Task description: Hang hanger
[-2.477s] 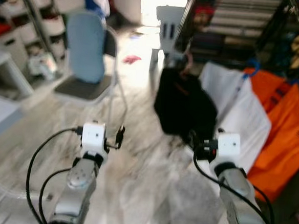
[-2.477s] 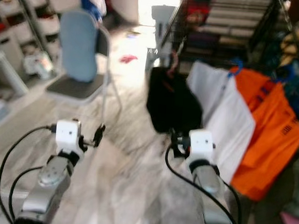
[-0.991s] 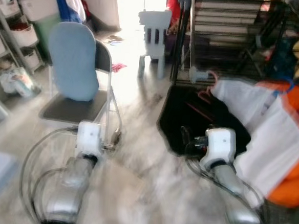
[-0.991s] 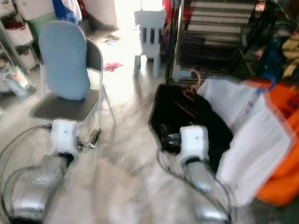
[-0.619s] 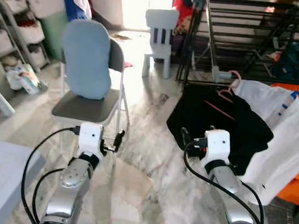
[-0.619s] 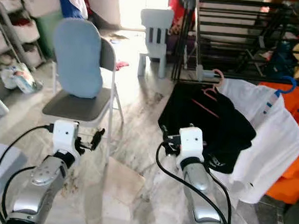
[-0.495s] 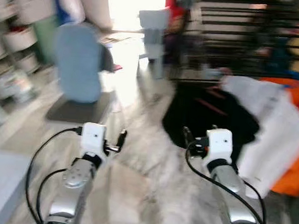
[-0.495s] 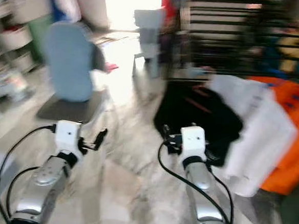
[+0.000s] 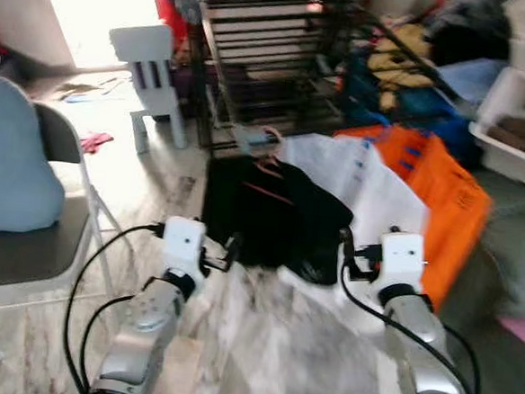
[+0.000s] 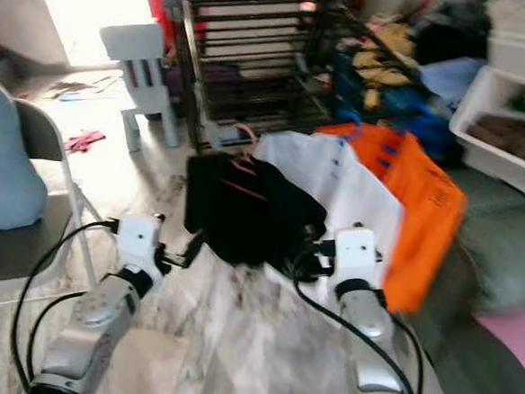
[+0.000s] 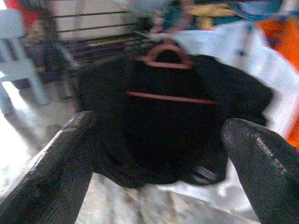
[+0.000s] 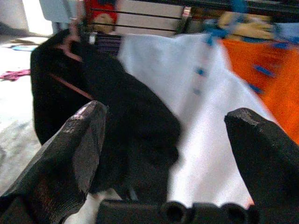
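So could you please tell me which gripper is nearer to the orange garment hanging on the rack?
Right. The right gripper is beside the orange garment, just to its left. The left gripper is farther away, beyond the black garment and white garment.

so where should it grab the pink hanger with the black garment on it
Probably at the hanger's bare neck, just under the hook, coming straight in from the front as the left gripper faces it. The black garment covers the shoulders, so only that top arch and the bar are exposed. Both the left and the right gripper are open.
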Available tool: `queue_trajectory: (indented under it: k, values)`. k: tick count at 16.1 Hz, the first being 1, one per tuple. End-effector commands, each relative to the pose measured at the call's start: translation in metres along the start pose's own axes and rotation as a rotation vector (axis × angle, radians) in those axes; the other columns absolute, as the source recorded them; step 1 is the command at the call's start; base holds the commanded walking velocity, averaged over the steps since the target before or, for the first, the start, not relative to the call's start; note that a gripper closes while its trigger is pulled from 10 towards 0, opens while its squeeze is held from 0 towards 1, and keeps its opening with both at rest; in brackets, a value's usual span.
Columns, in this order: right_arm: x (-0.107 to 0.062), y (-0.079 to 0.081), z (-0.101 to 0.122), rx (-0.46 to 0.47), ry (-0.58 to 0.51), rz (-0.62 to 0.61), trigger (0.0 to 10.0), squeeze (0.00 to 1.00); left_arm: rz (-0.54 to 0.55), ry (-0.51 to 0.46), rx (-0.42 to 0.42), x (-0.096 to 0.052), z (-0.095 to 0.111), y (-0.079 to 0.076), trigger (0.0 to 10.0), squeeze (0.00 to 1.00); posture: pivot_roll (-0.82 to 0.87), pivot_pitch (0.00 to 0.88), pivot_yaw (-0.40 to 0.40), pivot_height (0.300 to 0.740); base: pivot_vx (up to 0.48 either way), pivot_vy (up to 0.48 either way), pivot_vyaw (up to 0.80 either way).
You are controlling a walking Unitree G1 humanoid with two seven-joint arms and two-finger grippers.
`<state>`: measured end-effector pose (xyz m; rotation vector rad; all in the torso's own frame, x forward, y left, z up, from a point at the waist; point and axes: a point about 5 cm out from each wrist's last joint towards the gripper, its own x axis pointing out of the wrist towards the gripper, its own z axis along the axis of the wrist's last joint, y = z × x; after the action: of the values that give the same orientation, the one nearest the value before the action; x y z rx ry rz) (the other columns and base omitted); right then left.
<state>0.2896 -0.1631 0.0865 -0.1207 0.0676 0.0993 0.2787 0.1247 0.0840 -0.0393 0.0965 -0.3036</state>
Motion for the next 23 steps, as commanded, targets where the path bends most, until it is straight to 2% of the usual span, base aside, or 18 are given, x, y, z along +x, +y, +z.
queue_trajectory:
  k: [1, 7, 11, 18, 23]
  values:
    - [0.003, 0.008, 0.006, 0.011, -0.025, 0.029, 10.0, 0.0, 0.013, -0.007, 0.007, 0.0, 0.003, 0.005, 10.0, 0.0, -0.13, 0.0, 0.048, 0.74, 0.401, 0.262, 0.0]
    - [0.003, 0.008, 0.005, 0.006, -0.016, 0.039, 10.0, 0.0, 0.014, 0.011, -0.006, -0.002, 0.0, 0.004, 10.0, 0.0, -0.13, 0.0, 0.045, 0.74, 0.339, 0.337, 0.0]
    - [0.002, 0.007, 0.003, 0.002, -0.009, 0.04, 10.0, 0.0, 0.025, 0.018, -0.002, -0.002, -0.001, 0.006, 10.0, 0.0, -0.13, 0.0, 0.047, 0.74, 0.0, 0.45, 0.0]
    - [0.003, -0.003, 0.001, -0.02, 0.013, 0.031, 10.0, 0.0, 0.002, 0.02, -0.003, -0.001, 0.0, -0.001, 10.0, 0.0, -0.13, 0.0, 0.045, 0.74, 0.0, 0.0, 0.0]
    - [0.006, -0.004, 0.007, -0.037, 0.002, 0.038, 10.0, 0.0, -0.012, 0.01, 0.018, 0.0, 0.003, -0.003, 10.0, 0.0, -0.15, 0.0, 0.048, 0.74, 0.0, 0.0, 0.0]
